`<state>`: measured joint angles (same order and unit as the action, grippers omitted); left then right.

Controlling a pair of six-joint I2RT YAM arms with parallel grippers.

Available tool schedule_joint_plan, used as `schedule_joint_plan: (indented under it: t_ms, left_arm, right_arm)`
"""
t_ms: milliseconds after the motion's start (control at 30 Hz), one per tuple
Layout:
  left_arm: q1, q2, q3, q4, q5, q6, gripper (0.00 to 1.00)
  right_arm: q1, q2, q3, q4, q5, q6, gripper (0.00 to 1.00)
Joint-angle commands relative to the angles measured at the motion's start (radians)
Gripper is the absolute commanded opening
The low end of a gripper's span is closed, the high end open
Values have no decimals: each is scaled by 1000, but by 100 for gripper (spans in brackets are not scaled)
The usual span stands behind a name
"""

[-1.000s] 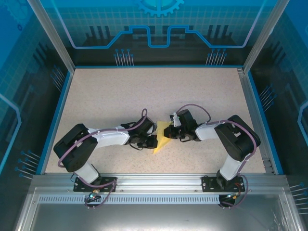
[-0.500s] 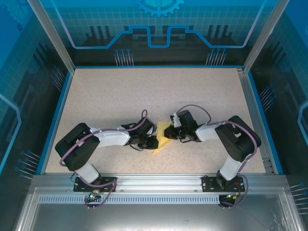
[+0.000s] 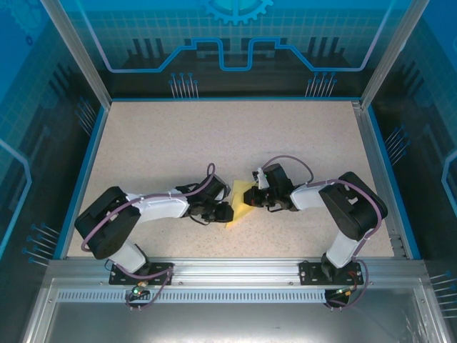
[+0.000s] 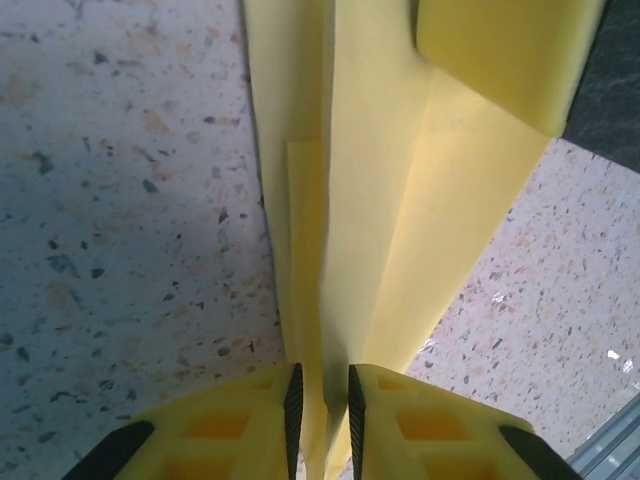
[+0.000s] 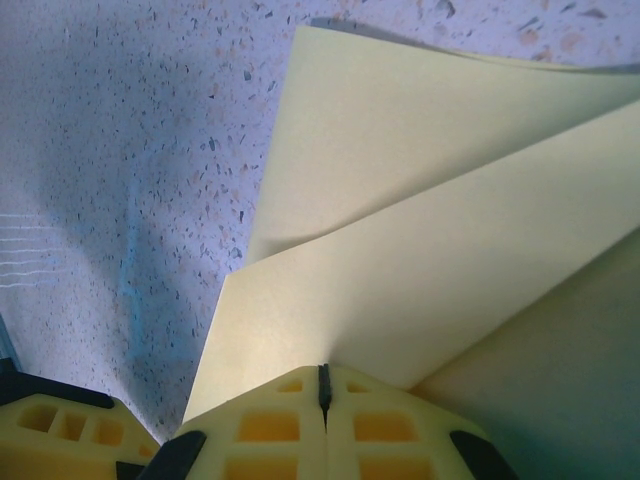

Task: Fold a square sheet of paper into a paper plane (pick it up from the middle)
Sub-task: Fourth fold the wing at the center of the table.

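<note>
Where it lies on the speckled table [image 3: 214, 136], just nearer than the table's centre, the yellow paper [image 3: 241, 202] is folded into layered, creased flaps. The right gripper [image 5: 323, 378] has its jaws pressed together on one flap's edge. The left gripper [image 4: 322, 385] has its jaws slightly parted, straddling the long fold without visibly pinching it.

A speckled beige stone-look table [image 3: 178, 136] with a blue rim carries a folded yellow sheet of thin paper [image 3: 240, 205], midway between its side edges, nearer the near edge.
</note>
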<state>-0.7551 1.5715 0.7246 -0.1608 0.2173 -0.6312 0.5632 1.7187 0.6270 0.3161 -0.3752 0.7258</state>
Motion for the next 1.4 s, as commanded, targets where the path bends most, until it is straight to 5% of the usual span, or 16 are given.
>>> schedule_joint_plan:
  t_ms: [0, 367, 1067, 1367]
  left_arm:
    - [-6, -2, -13, -34, 9, -15, 20]
    - [-16, 7, -24, -22, 41, -15, 7]
    - [-16, 100, -19, -27, 1, 19, 7]
    - [-15, 123, -32, -18, -14, 33, 6]
  right_arm:
    - [19, 25, -34, -94, 10, 7, 0]
    - [20, 25, -36, -98, 10, 5, 0]
    - [25, -97, -5, -150, 18, -7, 5]
    - [112, -150, -11, -91, 40, 107, 3]
